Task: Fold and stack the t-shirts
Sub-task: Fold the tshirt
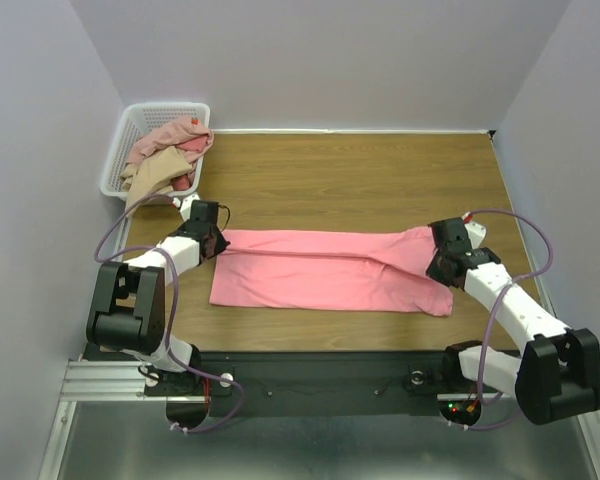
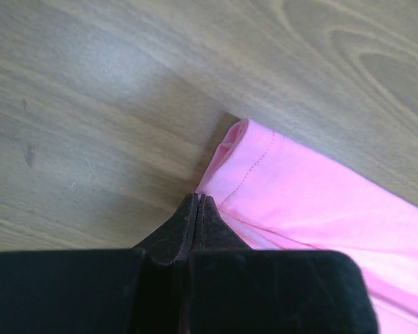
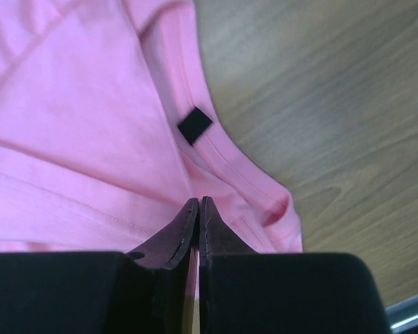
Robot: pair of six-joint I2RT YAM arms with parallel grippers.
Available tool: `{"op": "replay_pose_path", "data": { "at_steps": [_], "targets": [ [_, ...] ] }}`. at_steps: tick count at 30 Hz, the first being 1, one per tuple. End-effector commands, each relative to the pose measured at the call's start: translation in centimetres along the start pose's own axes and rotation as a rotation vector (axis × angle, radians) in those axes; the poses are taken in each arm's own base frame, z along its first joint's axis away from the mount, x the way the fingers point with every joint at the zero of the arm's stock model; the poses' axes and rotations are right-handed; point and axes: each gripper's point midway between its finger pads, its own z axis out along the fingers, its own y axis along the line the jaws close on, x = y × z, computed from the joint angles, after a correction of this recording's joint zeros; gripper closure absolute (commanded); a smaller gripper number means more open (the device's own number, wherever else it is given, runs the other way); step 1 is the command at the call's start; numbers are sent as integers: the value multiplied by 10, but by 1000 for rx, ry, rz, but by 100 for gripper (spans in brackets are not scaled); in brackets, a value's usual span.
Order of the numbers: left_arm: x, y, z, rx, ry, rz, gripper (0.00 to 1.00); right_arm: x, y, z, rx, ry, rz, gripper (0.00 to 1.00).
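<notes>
A bright salmon-pink t-shirt (image 1: pixel 320 270) lies on the wooden table (image 1: pixel 360 170), folded into a long band running left to right. My left gripper (image 1: pixel 216 240) is shut on its far left corner; in the left wrist view the closed tips (image 2: pixel 198 198) sit on the stitched edge of the shirt (image 2: pixel 320 209). My right gripper (image 1: pixel 438 262) is shut on the right end; in the right wrist view the tips (image 3: pixel 198 202) pinch the pink cloth (image 3: pixel 83 125) below the collar band and a small black tag (image 3: pixel 195 126). The far edge is stretched straight between the grippers.
A white lattice basket (image 1: pixel 115 160) stands at the table's far left corner. It holds a heap of other shirts: dusty pink (image 1: pixel 170 135), tan (image 1: pixel 150 178). Bare wood lies behind the shirt. Grey walls close in on three sides.
</notes>
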Motion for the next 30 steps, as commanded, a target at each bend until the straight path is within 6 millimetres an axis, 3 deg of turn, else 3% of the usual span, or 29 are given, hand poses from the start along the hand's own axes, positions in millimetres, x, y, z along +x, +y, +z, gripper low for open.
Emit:
{"op": "replay_pose_path", "data": {
  "at_steps": [1,2,3,5,6,9,12,18,20,25,26,27,30],
  "targets": [
    [-1,4,-7,6,-26,-42,80,13,-6,1,14,31,76,89],
    [1,6,-9,4,-23,-46,66,19,2,-2,-32,66,84,74],
    [2,8,-11,-1,-21,-51,40,22,7,-5,-67,80,91,64],
    [-1,14,-21,-25,-35,-76,24,31,16,-14,-137,131,86,42],
    [-3,17,-25,-37,-45,-86,2,28,16,-20,-157,114,94,36],
    [-15,23,-45,-67,-85,-131,1,17,19,-35,-200,74,120,17],
    [-30,12,-61,-20,-109,-155,1,-7,36,-52,-295,15,124,0],
    [-42,-25,-65,118,-98,-152,1,-29,99,-53,-518,52,-6,0],
    [-39,-41,-65,161,-85,-133,1,-21,114,-38,-539,125,-37,0],
    [-31,-85,-52,266,-47,-63,1,-39,146,-11,-581,91,-75,0],
    [-21,-87,-41,261,-8,-49,1,-45,153,-10,-596,89,-77,0],
    [-17,-90,-37,265,10,-37,2,-37,156,0,-588,129,-85,0],
    [-3,-92,-19,256,55,-24,2,-24,166,3,-636,195,-89,0]
  ]
}}
